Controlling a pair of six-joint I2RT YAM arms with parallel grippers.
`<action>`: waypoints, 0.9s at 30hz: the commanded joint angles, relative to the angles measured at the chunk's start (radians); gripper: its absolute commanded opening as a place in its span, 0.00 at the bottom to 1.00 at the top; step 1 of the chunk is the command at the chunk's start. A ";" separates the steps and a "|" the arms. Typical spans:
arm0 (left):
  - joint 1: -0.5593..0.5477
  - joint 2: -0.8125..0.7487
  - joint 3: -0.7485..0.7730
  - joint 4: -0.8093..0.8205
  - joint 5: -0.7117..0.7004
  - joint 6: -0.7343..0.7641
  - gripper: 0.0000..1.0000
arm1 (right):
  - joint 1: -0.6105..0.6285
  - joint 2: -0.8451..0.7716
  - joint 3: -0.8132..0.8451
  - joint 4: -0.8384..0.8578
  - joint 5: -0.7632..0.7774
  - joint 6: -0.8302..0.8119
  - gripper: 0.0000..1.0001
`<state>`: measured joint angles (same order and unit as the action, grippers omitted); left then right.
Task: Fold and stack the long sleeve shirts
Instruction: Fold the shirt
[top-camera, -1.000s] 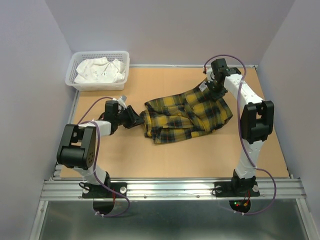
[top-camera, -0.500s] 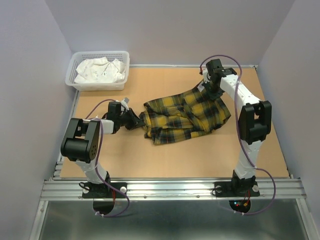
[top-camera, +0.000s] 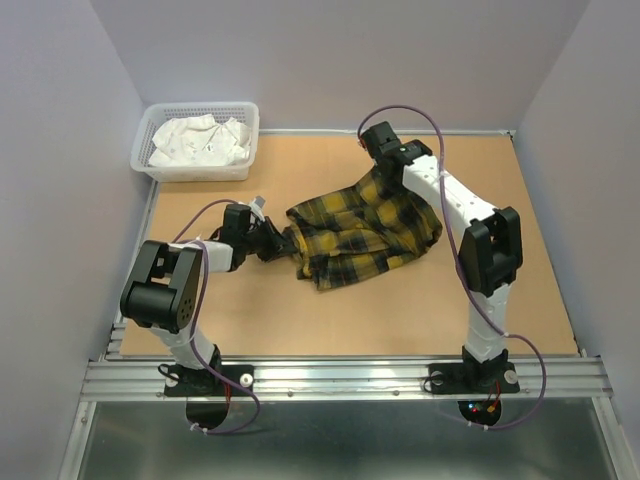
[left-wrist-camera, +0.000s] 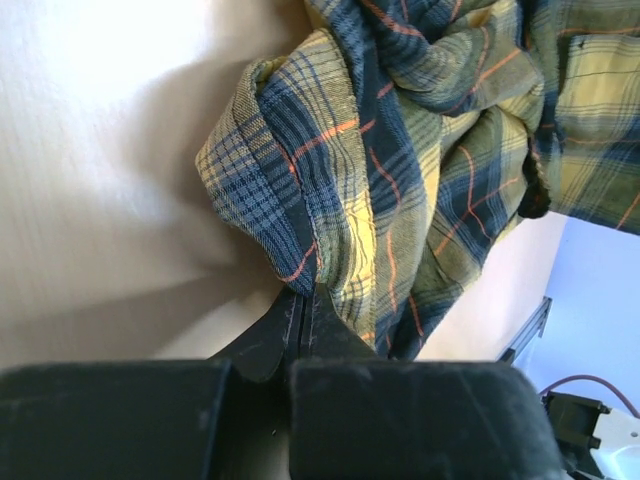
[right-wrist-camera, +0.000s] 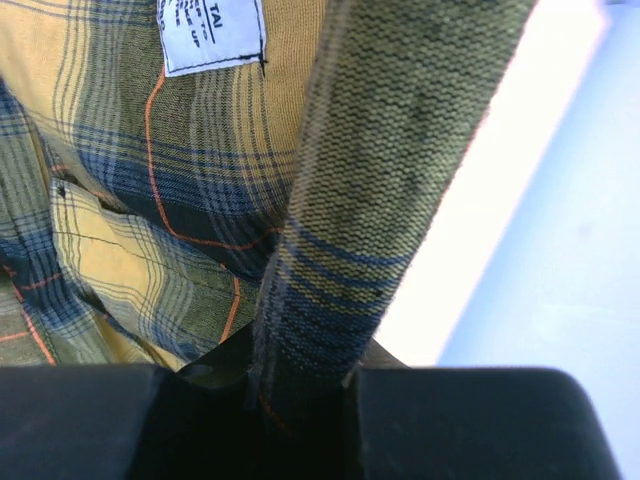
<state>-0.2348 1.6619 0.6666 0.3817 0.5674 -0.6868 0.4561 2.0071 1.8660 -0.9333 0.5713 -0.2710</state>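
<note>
The tan table (top-camera: 300, 320) bears a crumpled plaid shirt (top-camera: 350, 240) and a white basket (top-camera: 200, 172).

Robot lab test cell: plain walls (top-camera: 330, 60) box in the bench (top-camera: 330, 320) on 3 sides, alu rail (top-camera: 340, 378) along its near edge w/ 2 arms (top-camera: 160, 295) bolted on, purple cables (top-camera: 400, 110) looping off them.

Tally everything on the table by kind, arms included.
Yellow-and-navy plaid flannel shirt: 1
White plastic mesh basket: 1
Crumpled white cloth heap in the basket: 1
Black-and-white robot arms: 2
Total: 5
</note>
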 joint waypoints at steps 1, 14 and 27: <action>-0.018 -0.071 -0.025 0.052 -0.004 -0.033 0.00 | 0.092 0.004 0.081 0.028 0.274 -0.008 0.01; -0.066 -0.088 -0.065 0.079 -0.026 -0.098 0.00 | 0.377 0.182 0.205 -0.010 0.380 0.078 0.01; -0.067 -0.088 -0.087 0.111 -0.018 -0.137 0.00 | 0.467 0.321 0.283 -0.068 0.132 0.254 0.12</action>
<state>-0.2955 1.6176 0.5953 0.4450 0.5407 -0.8104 0.9115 2.3138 2.0678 -0.9810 0.8150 -0.1162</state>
